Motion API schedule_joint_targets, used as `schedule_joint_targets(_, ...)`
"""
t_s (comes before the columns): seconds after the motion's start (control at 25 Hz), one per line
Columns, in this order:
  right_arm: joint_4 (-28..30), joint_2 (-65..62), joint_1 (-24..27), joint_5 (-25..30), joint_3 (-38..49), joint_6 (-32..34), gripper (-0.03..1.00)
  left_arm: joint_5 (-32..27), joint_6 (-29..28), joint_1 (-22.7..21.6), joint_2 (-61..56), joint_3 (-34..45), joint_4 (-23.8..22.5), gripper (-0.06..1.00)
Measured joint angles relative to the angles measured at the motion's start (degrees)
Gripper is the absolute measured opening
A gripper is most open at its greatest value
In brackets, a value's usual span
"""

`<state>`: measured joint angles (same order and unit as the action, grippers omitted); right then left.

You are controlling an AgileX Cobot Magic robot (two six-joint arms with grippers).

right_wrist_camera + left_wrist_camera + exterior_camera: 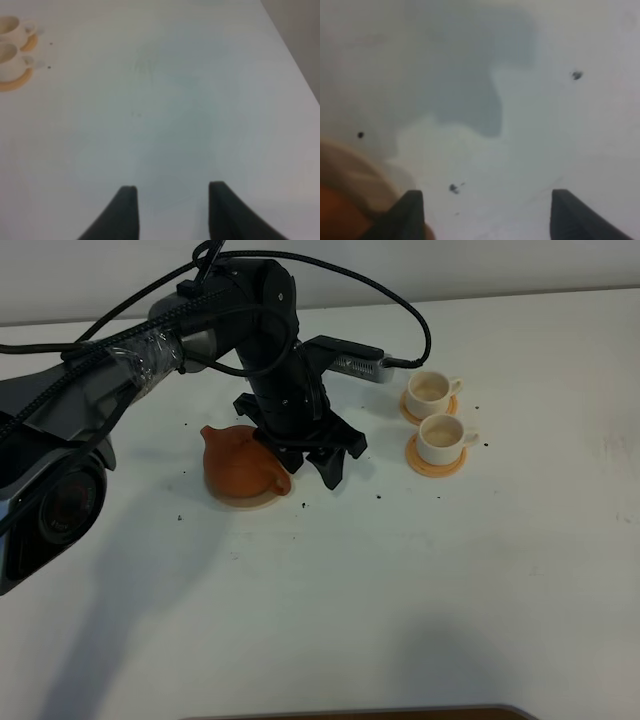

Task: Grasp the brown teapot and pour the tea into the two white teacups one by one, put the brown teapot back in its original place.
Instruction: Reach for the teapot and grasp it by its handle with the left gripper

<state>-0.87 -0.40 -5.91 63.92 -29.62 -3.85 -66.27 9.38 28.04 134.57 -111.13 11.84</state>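
The left hand (313, 468) hangs open just beside the teapot (236, 462) on its disc (245, 503). The right hand (170, 200) is open over the worktop (175, 100).

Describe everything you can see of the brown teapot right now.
The brown teapot is squat, round and reddish-brown, matte like clay. It stands upright on a pale disc on the white table. A short nub sticks up at its left; the arm hides its top right. The open left gripper sits close beside it, not gripping it.
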Motion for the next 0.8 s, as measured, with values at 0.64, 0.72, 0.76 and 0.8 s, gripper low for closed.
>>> schedule_joint_targets(0.64, 0.0, 0.0, 0.0, 0.0, 0.0, 0.0, 0.36, 1.98, -15.91, 0.0, 0.0, 0.0, 0.24, 0.57)
schedule_joint_targets(0.72, 0.0, 0.0, 0.0, 0.0, 0.0, 0.0, 0.36, 0.8, -15.99, 0.0, 0.0, 0.0, 0.24, 0.57)
schedule_joint_targets(0.76, 0.0, 0.0, 0.0, 0.0, 0.0, 0.0, 0.36, 0.15, -15.99, 0.0, 0.0, 0.0, 0.24, 0.57)
schedule_joint_targets(0.8, 0.0, 0.0, 0.0, 0.0, 0.0, 0.0, 0.36, -0.41, -16.03, 0.0, 0.0, 0.0, 0.24, 0.57)
